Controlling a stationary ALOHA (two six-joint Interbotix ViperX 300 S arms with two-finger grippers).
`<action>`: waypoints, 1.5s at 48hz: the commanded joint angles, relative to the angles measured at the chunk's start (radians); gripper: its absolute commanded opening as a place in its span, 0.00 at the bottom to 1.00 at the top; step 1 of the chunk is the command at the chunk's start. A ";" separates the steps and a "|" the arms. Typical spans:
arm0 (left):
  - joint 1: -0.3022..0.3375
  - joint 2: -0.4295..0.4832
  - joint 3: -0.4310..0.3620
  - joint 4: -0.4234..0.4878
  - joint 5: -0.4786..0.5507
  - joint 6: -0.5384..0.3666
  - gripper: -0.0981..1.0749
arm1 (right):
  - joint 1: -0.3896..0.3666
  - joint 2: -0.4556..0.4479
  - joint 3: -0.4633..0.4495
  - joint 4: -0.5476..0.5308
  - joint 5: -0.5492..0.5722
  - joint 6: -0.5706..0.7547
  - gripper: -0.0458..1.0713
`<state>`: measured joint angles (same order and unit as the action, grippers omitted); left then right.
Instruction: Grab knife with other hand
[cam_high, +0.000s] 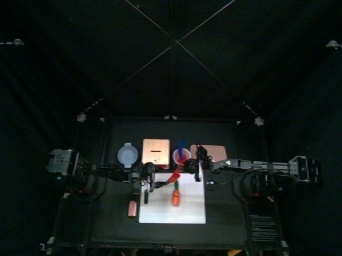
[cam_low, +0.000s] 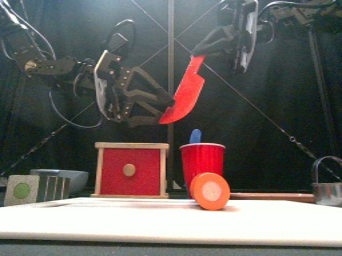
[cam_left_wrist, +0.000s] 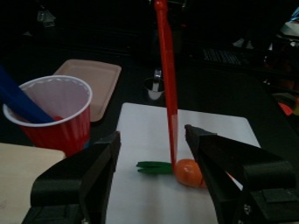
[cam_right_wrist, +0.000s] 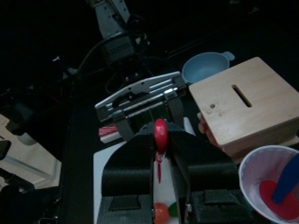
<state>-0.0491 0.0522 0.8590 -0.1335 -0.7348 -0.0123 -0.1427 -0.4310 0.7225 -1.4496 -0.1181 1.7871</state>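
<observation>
Red knife (cam_low: 185, 92) hung above the worktop (cam_low: 160, 222), pinched at its handle by your right gripper (cam_low: 230, 42). Your left gripper (cam_low: 127, 88) waited beside the blade, jaws spread wide. Handover appeared mid-step; next, you needed to close left, then release right.

- One red knife (cam_low: 186, 92).
- One carrot (cam_low: 210, 190).
- One red cup (cam_low: 202, 164), one blue stick (cam_low: 195, 136) inside.
- One red-faced wooden box (cam_low: 131, 169) with a slot.
- One white board (cam_left_wrist: 152, 162).
- One blue bowl (cam_right_wrist: 208, 65).
- One pink tray (cam_left_wrist: 89, 77).
- One metal pot (cam_low: 330, 184).
- One small striped block (cam_low: 54, 183).
- Two grippers: left (cam_left_wrist: 155, 168), right (cam_right_wrist: 162, 163).
</observation>
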 joint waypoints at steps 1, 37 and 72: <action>-0.011 -0.003 -0.035 0.002 -0.009 0.000 0.87 | 0.003 -0.011 -0.017 0.003 0.002 -0.002 0.44; -0.014 -0.012 -0.025 0.002 0.046 0.011 0.40 | 0.015 -0.011 0.008 0.049 0.005 0.000 0.44; 0.002 -0.227 0.089 0.015 0.086 0.023 0.39 | 0.055 0.014 0.184 0.130 -0.011 0.000 0.44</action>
<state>-0.0552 -0.1381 0.9771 -0.1258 -0.6366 0.0046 -0.0920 -0.4403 0.9081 -1.3284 -0.1273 1.7840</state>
